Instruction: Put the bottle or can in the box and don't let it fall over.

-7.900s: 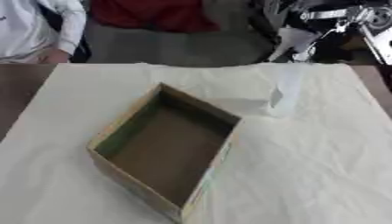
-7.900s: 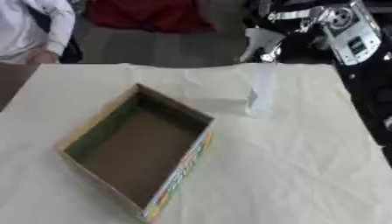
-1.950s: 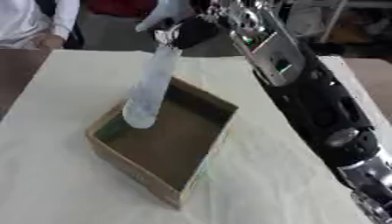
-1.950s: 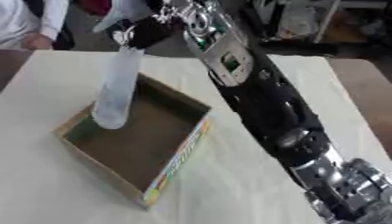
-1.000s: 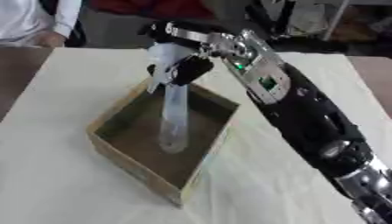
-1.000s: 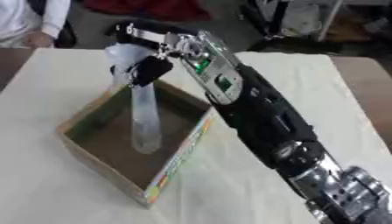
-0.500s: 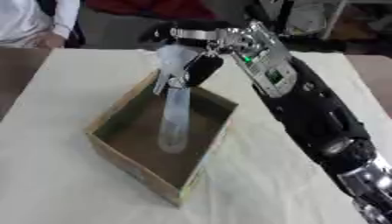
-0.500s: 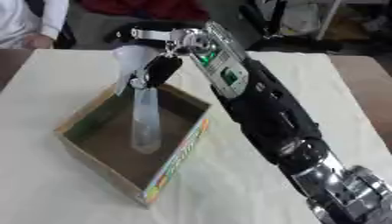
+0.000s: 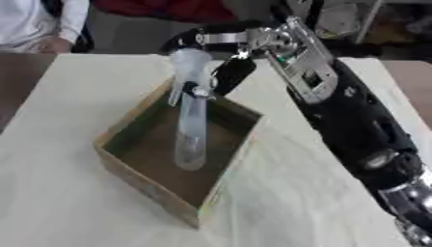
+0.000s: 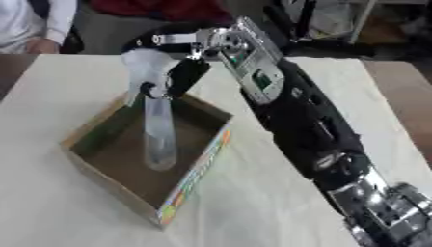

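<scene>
1. Over the last second the bottle [image 9: 191, 130] has gone from tilted, with its base low in the box [image 9: 139, 166], to nearly upright with its base on the box floor. A little earlier it hung slanted over the box.
2. The right hand [image 9: 221, 77] still has its fingers curled round the bottle's upper part, just under the pale top, so it is holding, not letting go.
3. My reading: the placing is nearly done. What remains is to free the fingers without tipping a tall, thin, clear bottle.
4. The bottle stands near the middle of the box floor, apart from all four walls. The far wall lies just under the hand.
5. The room to leave is upward and back to the right, along the arm's own line. A sideways sweep could catch the bottle's top or the far wall.
6. The cloth [image 9: 303, 193] around the box lies bare on the right and near sides.
7. The left hand shows in neither view.
</scene>
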Available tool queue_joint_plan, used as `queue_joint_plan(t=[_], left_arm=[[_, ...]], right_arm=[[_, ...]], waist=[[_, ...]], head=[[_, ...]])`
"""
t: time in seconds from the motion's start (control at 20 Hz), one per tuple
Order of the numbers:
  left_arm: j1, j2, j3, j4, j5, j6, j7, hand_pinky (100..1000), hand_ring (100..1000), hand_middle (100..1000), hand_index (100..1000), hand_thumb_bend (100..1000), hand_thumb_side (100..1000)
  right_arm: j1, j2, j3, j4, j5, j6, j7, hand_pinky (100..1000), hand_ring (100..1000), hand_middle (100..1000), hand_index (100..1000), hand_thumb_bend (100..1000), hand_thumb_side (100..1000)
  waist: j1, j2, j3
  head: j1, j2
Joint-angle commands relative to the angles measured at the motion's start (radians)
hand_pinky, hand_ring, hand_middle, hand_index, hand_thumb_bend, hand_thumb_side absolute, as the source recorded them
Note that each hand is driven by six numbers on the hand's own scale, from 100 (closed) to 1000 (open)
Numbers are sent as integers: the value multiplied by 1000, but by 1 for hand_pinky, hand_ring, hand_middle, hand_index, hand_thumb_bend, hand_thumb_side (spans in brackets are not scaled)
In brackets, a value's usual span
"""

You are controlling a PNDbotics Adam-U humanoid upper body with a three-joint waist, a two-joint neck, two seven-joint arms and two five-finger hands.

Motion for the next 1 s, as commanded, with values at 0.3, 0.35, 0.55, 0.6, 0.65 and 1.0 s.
queue_joint_plan(t=[0.3, 0.35, 0.55, 0.6, 0.65, 1.0], left_arm=[[-7, 33, 5, -11, -1, -3, -15, 736, 727, 659, 783, 178, 658], [-7, 33, 5, -11, -1, -4, -15, 736, 727, 659, 783, 178, 658], [-5, 36, 6, -11, -1, -4, -16, 736, 727, 659, 782, 178, 658], [-4, 36, 6, -10, -2, -4, -16, 736, 727, 659, 782, 176, 658], [-1, 37, 6, -10, -2, -3, -16, 736, 727, 659, 782, 176, 659], [7, 42, 9, -9, -5, -5, -14, 736, 727, 660, 782, 174, 658]], right_arm=[[-30, -35, -15, -11, -55, 31, 31, 985, 1000, 1000, 1000, 224, 100], [-32, -40, -18, -21, -57, 35, 26, 984, 1000, 1000, 1000, 256, 100], [-45, -76, -41, -69, -76, 52, 0, 952, 981, 989, 1000, 187, 100], [-48, -89, -49, -81, -83, 59, -8, 942, 977, 984, 1000, 171, 100], [-52, -103, -58, -94, -91, 65, -18, 937, 978, 979, 1000, 149, 100], [-41, -205, -106, -150, -159, 117, -68, 914, 985, 950, 995, 100, 100]], waist=[[7, -19, -4], [7, -20, -4], [7, -22, -9], [7, -24, -10], [7, -26, -12], [10, -31, -24]], head=[[2, -4], [3, -5], [8, 1], [10, 3], [12, 6], [19, 12]])
